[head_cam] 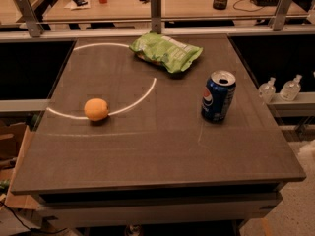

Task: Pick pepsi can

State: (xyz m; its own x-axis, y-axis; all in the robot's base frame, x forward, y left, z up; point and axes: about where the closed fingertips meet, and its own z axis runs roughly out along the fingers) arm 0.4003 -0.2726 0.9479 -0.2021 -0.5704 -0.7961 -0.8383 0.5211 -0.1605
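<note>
The pepsi can is dark blue with a silver top and the round logo on its side. It stands upright on the right half of the dark table, a little in from the right edge. My gripper is out of view. Only a small pale blur, perhaps part of my arm, shows at the right edge of the camera view, below and to the right of the can and off the table. Nothing touches the can.
An orange lies on the left, on a white arc painted on the table. A green chip bag lies at the back centre. Two small clear bottles stand on a ledge to the right. A metal rail runs behind the table.
</note>
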